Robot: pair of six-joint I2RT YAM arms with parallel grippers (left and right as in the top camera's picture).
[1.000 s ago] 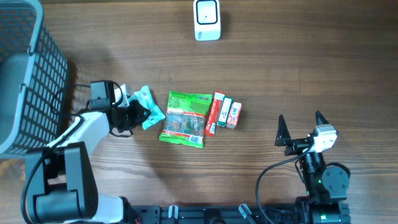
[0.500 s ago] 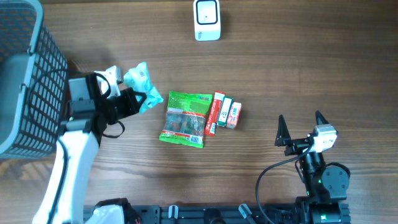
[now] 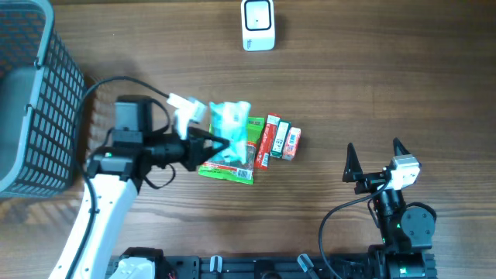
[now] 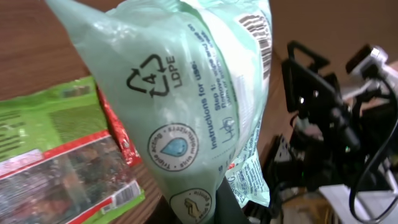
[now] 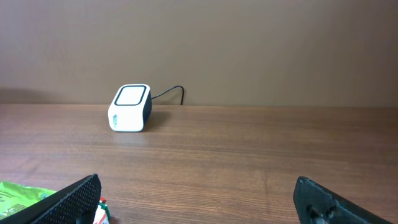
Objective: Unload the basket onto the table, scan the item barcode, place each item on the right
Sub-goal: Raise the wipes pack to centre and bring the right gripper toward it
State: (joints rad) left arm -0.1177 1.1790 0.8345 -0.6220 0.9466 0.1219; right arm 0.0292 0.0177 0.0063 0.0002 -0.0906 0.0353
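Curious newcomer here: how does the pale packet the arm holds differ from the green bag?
The pale packet is pinched in the left gripper, off the table; the green bag lies flat on it. The packet is pale teal, the bag bright green. Both are soft plastic pouches.

- Pouch [image 4: 186, 112]: pale mint green, dark print, black barcode stripes.
- Bag [image 3: 229, 171]: bright green, red band.
- Small boxes [image 3: 281, 141]: red, green, white.
- Scanner [image 3: 257, 25]: white, black-rimmed window.
- Basket [image 3: 54, 101]: grey-blue lattice.
- Table [image 3: 372, 77]: brown wood grain.
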